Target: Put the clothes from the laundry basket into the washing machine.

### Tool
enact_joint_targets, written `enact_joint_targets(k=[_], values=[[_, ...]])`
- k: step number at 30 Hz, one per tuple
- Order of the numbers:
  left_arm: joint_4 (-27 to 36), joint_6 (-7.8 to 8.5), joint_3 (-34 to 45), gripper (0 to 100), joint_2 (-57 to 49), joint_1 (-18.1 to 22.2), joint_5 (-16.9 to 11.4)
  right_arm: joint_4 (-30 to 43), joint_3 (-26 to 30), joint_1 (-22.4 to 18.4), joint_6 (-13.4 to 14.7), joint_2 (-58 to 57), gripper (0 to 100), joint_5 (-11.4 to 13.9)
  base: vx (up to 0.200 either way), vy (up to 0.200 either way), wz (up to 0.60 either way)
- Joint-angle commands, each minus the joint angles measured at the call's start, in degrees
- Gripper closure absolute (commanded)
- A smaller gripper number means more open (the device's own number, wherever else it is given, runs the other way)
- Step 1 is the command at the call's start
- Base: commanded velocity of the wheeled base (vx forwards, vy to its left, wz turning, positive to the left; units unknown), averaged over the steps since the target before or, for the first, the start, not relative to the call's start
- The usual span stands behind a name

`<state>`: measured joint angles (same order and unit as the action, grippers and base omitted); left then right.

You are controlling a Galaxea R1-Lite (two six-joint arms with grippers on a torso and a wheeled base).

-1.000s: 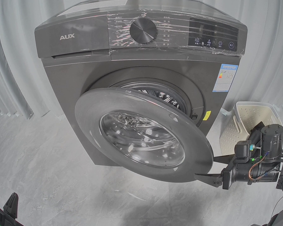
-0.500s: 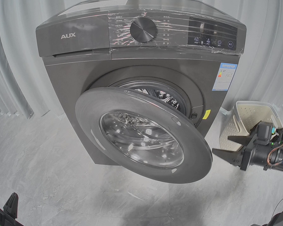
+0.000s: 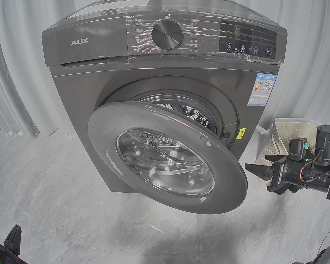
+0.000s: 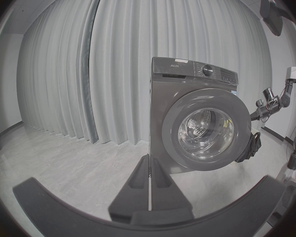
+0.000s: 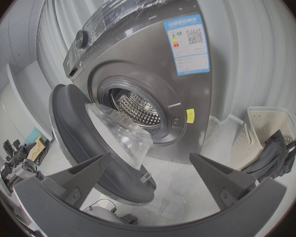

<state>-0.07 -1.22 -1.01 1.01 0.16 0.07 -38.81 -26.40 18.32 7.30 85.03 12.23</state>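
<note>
The grey washing machine (image 3: 165,74) stands with its round door (image 3: 165,158) swung open, and the steel drum (image 5: 135,107) is bare inside. A cream laundry basket (image 3: 300,131) sits on the floor to the machine's right. Dark clothes (image 5: 273,155) hang over its rim, also seen as a dark bundle (image 4: 251,147) past the door's edge. My right gripper (image 3: 256,162) hovers open and empty between the door's edge and the basket, its fingers (image 5: 88,175) spread wide. My left gripper (image 4: 149,168) is shut on nothing, low at the near left (image 3: 13,235).
Pale pleated curtains (image 3: 18,55) hang behind and beside the machine. Grey tiled floor (image 3: 62,195) lies open in front and to the left. The open door juts out toward me between the arms.
My right gripper has risen from below the door's lower right edge and drawn back toward the basket, staying open. The door and the left arm are unchanged.
</note>
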Motion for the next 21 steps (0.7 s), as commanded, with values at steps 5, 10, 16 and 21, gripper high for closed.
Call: enact_joint_targets(k=[5,10,16,21], values=[[-0.01,-0.01,0.92,100,-1.01,0.02,0.01,-0.91,2.41,3.21,-0.10,4.27,0,-0.19,0.000,0.000,0.00],[-0.01,-0.01,0.92,100,-1.01,0.02,0.01,-1.00,4.34,5.32,-0.18,1.98,0,0.17,0.000,0.000,0.00],[-0.01,-0.01,0.92,100,-1.01,0.02,0.01,-1.35,3.55,4.97,-0.01,2.51,0,-0.19,0.000,0.000,0.00],[-0.01,-0.01,0.92,100,-1.01,0.02,0.01,-1.70,1.97,5.23,0.43,6.90,0,-2.21,-0.120,0.000,0.00]])
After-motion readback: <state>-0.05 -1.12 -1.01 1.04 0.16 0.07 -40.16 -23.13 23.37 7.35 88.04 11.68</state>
